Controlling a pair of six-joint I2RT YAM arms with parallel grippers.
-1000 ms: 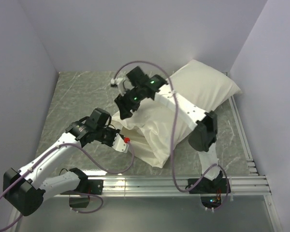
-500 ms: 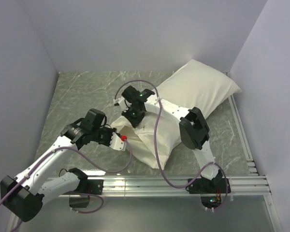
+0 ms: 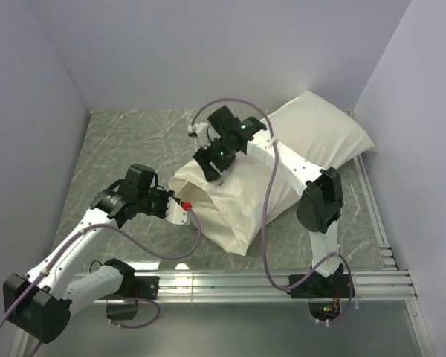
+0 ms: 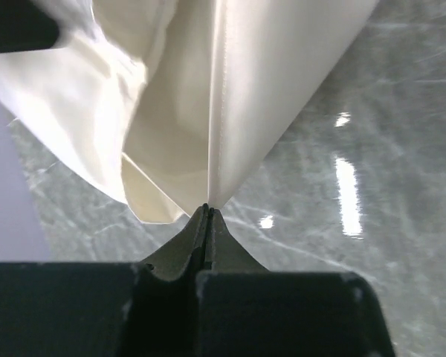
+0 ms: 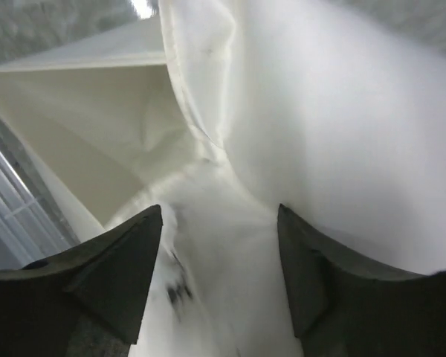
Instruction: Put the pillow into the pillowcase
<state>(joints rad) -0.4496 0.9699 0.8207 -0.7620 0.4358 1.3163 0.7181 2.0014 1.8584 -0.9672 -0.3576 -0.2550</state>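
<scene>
Grey marbled table (image 3: 126,141), pale walls on three sides. Left gripper (image 4: 208,212): fingers pressed together, pinching a seamed edge of the pillowcase (image 3: 227,219) and holding it lifted, the mouth gaping. Pillowcase: cream, wrinkled, at table centre, meeting the near-left end of the pillow (image 3: 323,137). Right gripper (image 5: 219,216): jaws apart at the mouth, white fabric between them, nothing clamped. Pillow: lying diagonally toward the far right corner; how much sits inside cannot be told.
</scene>
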